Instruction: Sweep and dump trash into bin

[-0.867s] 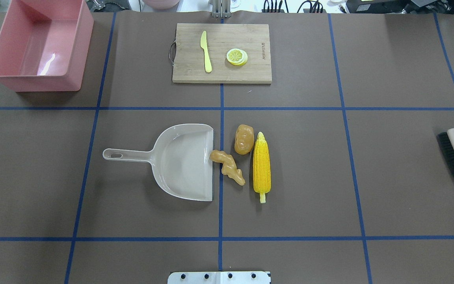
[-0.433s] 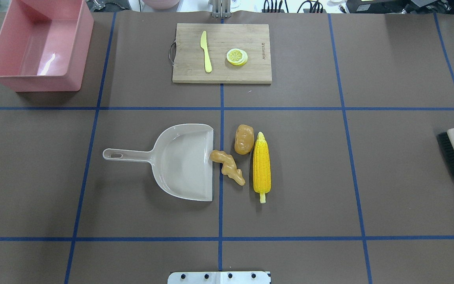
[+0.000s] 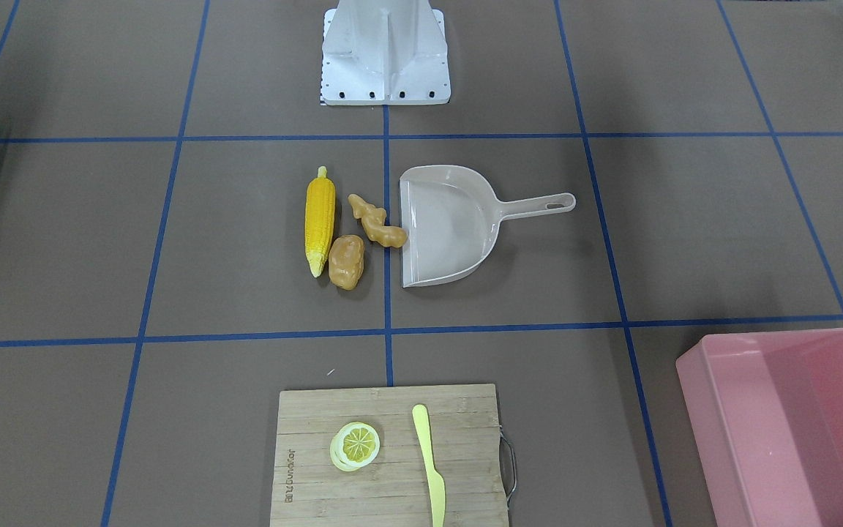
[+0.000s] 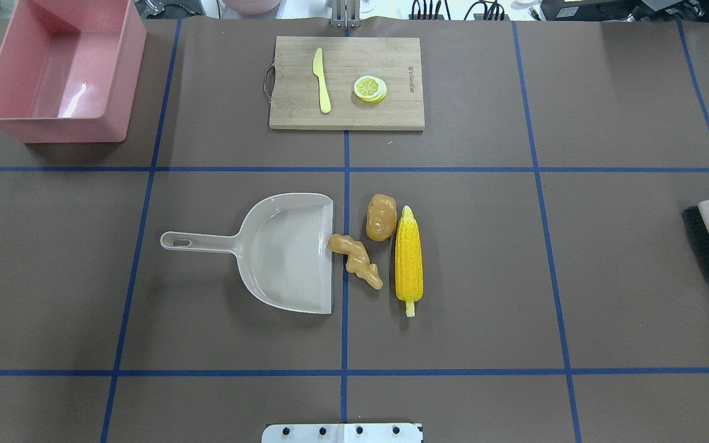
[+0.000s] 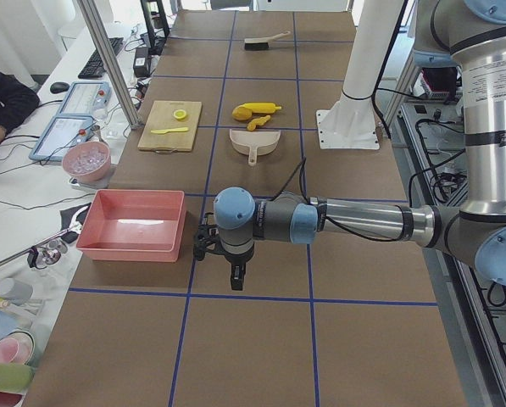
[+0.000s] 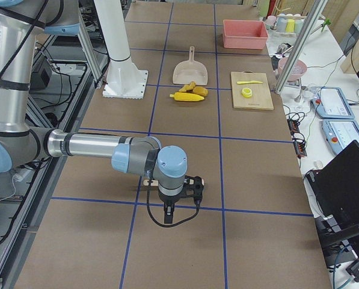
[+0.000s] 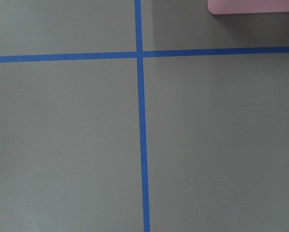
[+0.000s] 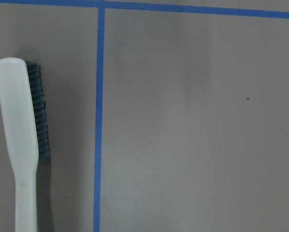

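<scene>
Yellow corn cob (image 4: 408,259), ginger root (image 4: 356,261) and potato (image 4: 381,216) lie mid-table, ginger root touching the dustpan (image 4: 287,258) lip. Pink bin (image 4: 53,129) sits at the far left corner. Out at the table's ends, left gripper (image 5: 236,280) and right gripper (image 6: 169,212) hang high; fingers spread or pressed together, cannot tell.

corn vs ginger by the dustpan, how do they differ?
The corn is bright yellow, straight and longer; the ginger is tan, knobbly and bent. The ginger touches the open edge of the dustpan; the corn lies farther off, beyond the ginger. Both lie flat on the table, outside the dustpan.
</scene>
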Robot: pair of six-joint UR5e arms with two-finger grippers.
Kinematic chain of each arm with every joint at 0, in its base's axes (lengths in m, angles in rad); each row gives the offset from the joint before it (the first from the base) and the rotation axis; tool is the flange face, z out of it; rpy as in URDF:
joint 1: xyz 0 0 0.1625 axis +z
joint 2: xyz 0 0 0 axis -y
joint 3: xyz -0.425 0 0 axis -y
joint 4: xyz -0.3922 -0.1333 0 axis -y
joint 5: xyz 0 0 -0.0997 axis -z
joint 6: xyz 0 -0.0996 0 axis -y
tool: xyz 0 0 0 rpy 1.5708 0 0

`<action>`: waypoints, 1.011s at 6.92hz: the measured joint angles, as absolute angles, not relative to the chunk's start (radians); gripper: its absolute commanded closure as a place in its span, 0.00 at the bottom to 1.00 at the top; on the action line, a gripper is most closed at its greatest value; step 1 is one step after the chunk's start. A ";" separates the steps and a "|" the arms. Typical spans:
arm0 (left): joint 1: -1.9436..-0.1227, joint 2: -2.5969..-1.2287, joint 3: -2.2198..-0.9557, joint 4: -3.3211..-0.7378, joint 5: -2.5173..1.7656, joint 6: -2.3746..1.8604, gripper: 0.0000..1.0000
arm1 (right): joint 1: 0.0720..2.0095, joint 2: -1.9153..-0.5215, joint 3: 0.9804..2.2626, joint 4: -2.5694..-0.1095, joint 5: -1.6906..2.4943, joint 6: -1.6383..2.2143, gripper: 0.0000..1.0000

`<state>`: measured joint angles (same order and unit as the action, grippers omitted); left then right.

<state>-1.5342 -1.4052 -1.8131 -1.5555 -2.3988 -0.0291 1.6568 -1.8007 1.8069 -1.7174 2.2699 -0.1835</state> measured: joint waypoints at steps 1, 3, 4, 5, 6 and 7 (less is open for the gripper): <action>-1.534 -1.405 -1.813 -1.555 -2.399 -0.029 0.02 | 1.657 -1.789 1.806 -1.729 2.268 -0.184 0.00; -1.534 -1.405 -1.813 -1.555 -2.399 -0.029 0.02 | 1.657 -1.778 1.816 -1.732 2.280 -0.185 0.00; -1.534 -1.406 -1.813 -1.555 -2.399 -0.029 0.02 | 1.658 -1.774 1.825 -1.733 2.292 -0.186 0.00; -1.534 -1.408 -1.815 -1.555 -2.399 -0.029 0.02 | 1.658 -1.775 1.827 -1.733 2.297 -0.186 0.00; -1.534 -1.409 -1.823 -1.555 -2.399 -0.029 0.02 | 1.658 -1.778 1.823 -1.733 2.299 -0.186 0.00; -1.533 -1.411 -1.843 -1.556 -2.399 -0.029 0.02 | 1.658 -1.780 1.821 -1.735 2.300 -0.186 0.00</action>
